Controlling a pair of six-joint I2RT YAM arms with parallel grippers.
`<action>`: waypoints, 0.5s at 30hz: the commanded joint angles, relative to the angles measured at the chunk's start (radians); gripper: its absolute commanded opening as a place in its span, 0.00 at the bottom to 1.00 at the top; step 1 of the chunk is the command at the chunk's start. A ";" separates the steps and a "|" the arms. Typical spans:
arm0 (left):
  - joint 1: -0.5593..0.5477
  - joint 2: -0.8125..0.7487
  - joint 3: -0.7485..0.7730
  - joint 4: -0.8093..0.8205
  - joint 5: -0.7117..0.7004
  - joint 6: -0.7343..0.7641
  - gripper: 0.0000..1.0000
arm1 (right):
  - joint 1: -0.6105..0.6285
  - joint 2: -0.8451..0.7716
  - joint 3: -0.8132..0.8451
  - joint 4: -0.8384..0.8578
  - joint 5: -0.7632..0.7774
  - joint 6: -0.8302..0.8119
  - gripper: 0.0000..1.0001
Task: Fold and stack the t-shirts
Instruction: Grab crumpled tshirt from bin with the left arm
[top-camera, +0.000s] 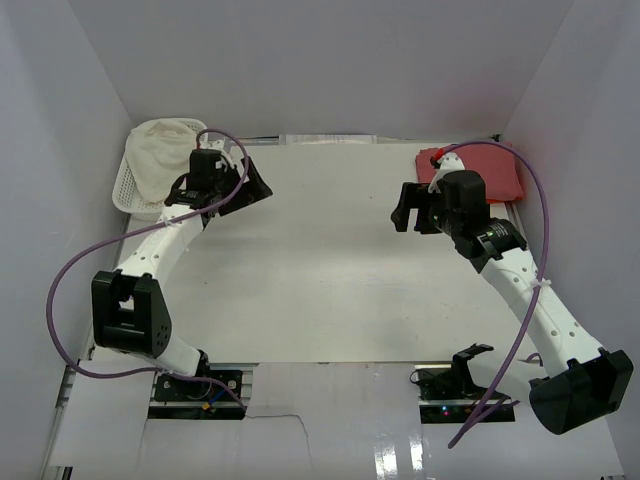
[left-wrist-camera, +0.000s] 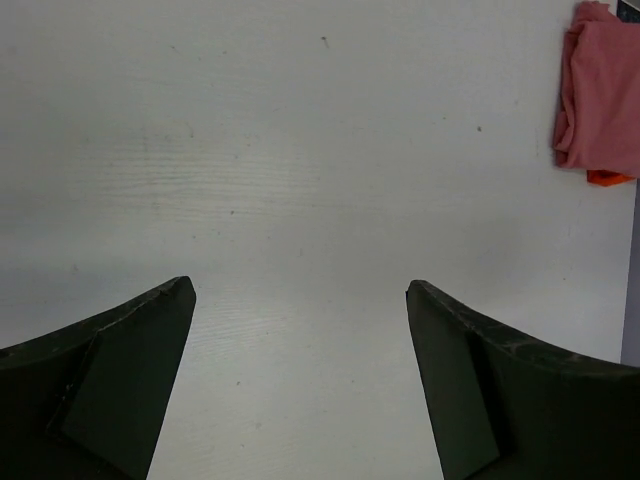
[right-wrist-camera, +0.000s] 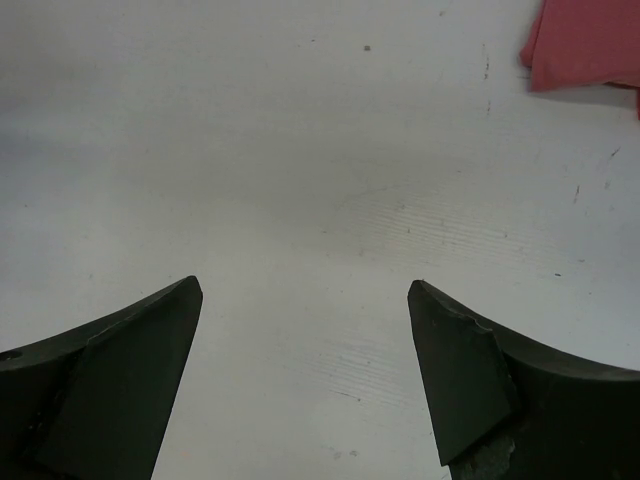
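Wide open and empty at left gripper (top-camera: 252, 186) and right gripper (top-camera: 408, 212). Better to reach for cream-white shirt (top-camera: 165, 150) behind left gripper, pinching one edge only.

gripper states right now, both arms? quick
Left gripper: open, holding nothing.
Right gripper: open, holding nothing.
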 joint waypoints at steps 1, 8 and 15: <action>0.089 0.058 0.046 -0.019 0.021 -0.045 0.98 | -0.001 -0.016 0.029 0.033 0.017 0.024 0.90; 0.137 0.224 0.274 -0.095 -0.153 -0.134 0.98 | -0.001 -0.025 0.009 0.067 -0.033 0.000 0.90; 0.138 0.366 0.509 -0.093 -0.361 -0.193 0.98 | -0.002 -0.012 0.011 0.064 -0.067 -0.017 0.90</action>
